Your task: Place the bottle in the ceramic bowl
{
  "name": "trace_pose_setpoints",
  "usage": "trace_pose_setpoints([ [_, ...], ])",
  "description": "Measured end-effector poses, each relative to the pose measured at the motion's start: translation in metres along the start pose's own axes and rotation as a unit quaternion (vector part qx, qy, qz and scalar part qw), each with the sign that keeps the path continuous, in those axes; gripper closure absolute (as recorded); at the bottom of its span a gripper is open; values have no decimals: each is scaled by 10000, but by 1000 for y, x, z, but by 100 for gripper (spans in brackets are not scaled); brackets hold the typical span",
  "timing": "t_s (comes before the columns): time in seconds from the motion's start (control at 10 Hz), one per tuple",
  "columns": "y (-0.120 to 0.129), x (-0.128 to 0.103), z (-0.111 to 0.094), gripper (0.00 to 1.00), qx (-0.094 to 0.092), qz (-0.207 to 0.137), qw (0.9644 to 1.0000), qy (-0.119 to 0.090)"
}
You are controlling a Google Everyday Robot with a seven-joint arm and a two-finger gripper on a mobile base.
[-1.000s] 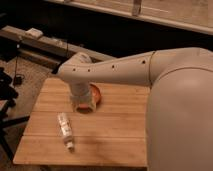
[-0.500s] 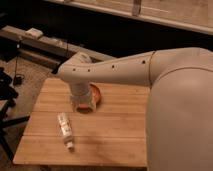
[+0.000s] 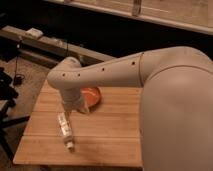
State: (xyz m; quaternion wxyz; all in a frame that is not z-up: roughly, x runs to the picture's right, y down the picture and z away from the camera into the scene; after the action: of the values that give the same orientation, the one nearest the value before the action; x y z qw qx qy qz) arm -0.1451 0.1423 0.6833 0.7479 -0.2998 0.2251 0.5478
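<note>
The bottle lies on its side on the wooden table, near the front left, with its white cap end pointing toward the front edge. The orange ceramic bowl sits behind and to the right of it, partly hidden by my arm. My gripper hangs at the end of the white forearm, right over the bottle's far end and left of the bowl. The forearm hides only the top of the gripper.
My large white arm covers the right side of the table. A dark bench with a small white object runs behind the table. Black stand legs are at the left. The floor lies beyond the table's left edge.
My arm's end has moved left and toward the front, from over the bowl's left edge to above the bottle's far end. The bottle and bowl have not moved.
</note>
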Motion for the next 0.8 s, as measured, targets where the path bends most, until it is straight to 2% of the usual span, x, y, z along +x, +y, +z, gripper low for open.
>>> trace_pose_setpoints([
  [0.2, 33, 13, 16, 35, 79, -491, 9986, 158],
  [0.3, 45, 13, 22, 35, 33, -583, 9980, 225],
  [0.6, 74, 2, 51, 35, -167, -632, 9968, 461],
  [0.8, 80, -5, 69, 35, -124, -645, 9962, 573],
])
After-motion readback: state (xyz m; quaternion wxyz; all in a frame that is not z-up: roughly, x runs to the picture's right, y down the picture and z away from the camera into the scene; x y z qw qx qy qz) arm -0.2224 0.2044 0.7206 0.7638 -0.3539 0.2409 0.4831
